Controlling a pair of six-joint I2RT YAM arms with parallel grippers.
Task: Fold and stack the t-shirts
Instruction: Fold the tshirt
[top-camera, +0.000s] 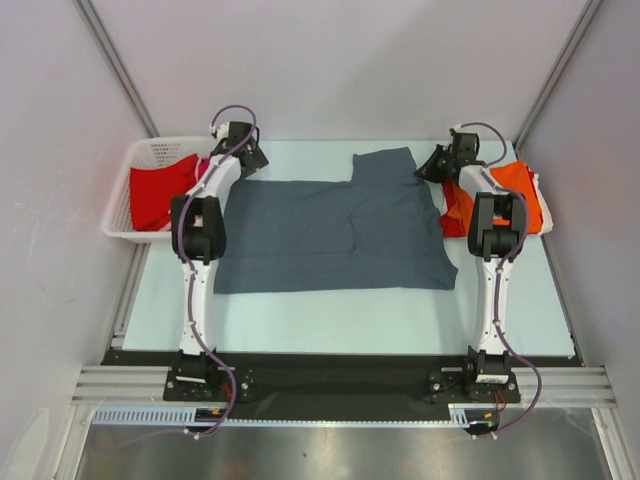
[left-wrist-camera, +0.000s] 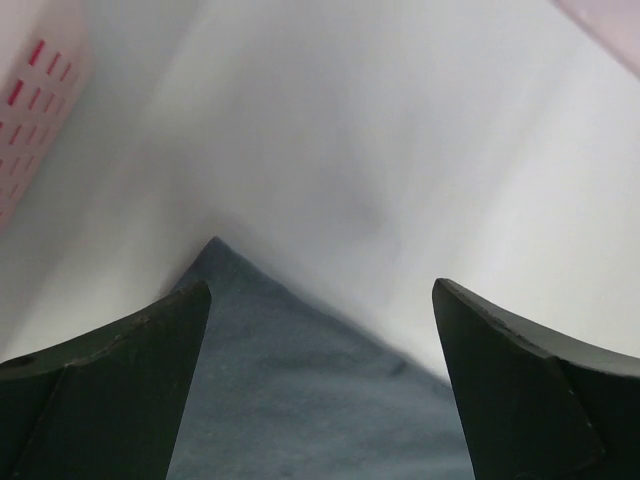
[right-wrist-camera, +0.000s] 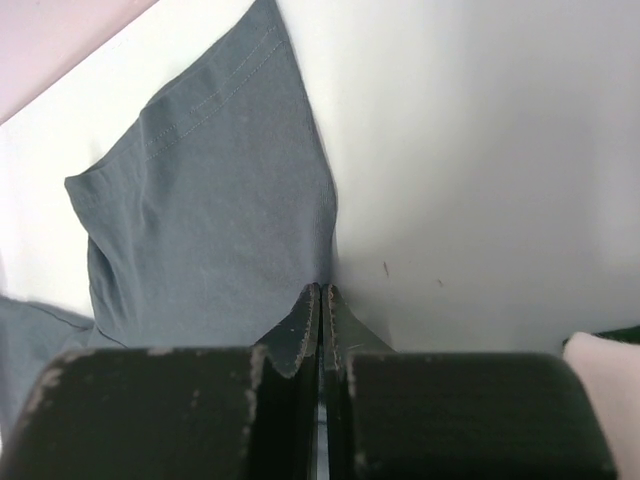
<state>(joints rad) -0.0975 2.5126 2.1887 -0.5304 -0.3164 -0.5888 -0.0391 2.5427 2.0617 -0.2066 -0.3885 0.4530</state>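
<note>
— Well, whereabouts for the dark slate-grey t-shirt (top-camera: 335, 235)?
— Spread flat across the middle of the tabletop (top-camera: 350, 320), with one sleeve (right-wrist-camera: 210, 200) sticking out along the far edge.
— And the left end effector (top-camera: 248, 158)?
— Poised over that shirt's far left corner. Opened wide, with nothing between the fingers (left-wrist-camera: 120, 380) and only the cloth corner lying below.
— Right end effector (top-camera: 430, 168)?
— At the grey shirt's far right, beside the sleeve. Closed tight, tips pressed together right at the sleeve's edge. Impossible to tell whether any cloth is pinched.
— Other t-shirts?
— Red t-shirt (top-camera: 160, 195) left of the grey one, heaped inside a white lattice basket (top-camera: 118, 225). Orange t-shirt (top-camera: 520, 185) just right of the grey one, bunched up.
</note>
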